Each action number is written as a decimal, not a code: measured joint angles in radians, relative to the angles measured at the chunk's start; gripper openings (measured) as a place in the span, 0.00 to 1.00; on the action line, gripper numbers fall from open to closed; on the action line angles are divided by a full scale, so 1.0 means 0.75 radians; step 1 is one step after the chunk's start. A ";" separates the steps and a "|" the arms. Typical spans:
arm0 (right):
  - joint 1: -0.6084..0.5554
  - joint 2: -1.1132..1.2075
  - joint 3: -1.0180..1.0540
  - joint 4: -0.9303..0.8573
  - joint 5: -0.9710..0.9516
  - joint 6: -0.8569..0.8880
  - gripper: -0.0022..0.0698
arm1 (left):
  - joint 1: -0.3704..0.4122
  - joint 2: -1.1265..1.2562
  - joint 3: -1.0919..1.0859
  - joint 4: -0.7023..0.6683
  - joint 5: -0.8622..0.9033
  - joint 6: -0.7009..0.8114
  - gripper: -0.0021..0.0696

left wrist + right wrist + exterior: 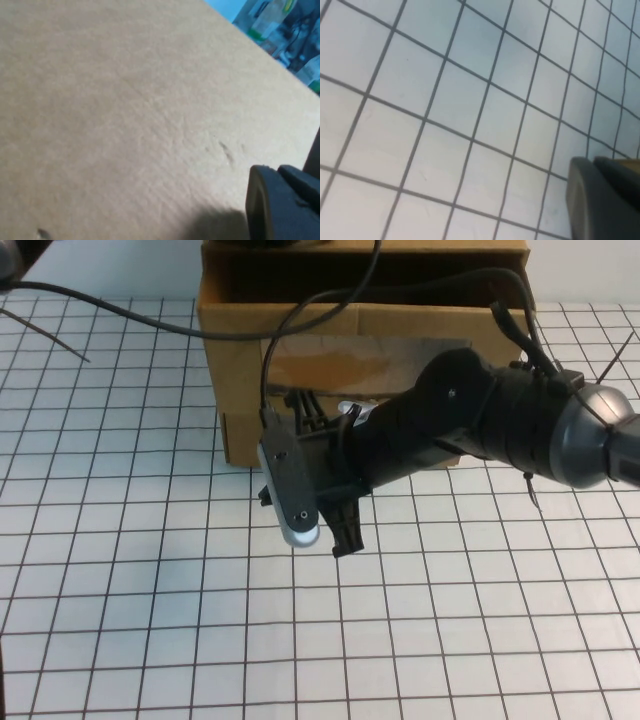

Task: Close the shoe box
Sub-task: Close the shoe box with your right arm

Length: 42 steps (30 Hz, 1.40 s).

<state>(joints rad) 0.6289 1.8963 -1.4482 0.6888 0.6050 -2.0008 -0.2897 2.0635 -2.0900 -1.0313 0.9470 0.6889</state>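
The shoe box (250, 330) is a brown cardboard box at the back middle of the table, with a clear window (330, 362) in its front. A small white tab (349, 407) shows below the window, partly behind my right arm. My right gripper (346, 528) hangs just in front of the box, pointing down at the table, fingers together and empty. In the right wrist view it (602, 197) is over bare grid. My left gripper (282, 202) is out of the high view. It sits close against a plain cardboard face (125, 115), fingers together.
The table is a white sheet with a black grid (150, 620). Black cables (150, 320) run across the back left and over the box. My right arm (500, 420) covers the box's lower right front. Shelves with bottles (280, 25) show beyond the cardboard.
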 joint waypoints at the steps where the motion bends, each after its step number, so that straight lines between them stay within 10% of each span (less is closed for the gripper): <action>1: 0.000 0.003 0.000 0.003 -0.003 -0.004 0.01 | 0.006 0.009 -0.006 -0.022 0.010 -0.006 0.02; 42: -0.160 0.118 -0.345 0.114 -0.126 0.109 0.01 | 0.058 0.074 -0.117 -0.134 0.148 -0.063 0.02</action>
<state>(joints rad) 0.5089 1.9848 -1.7073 0.7744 0.5106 -1.9191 -0.2460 2.1188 -2.1776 -1.1319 1.0577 0.6419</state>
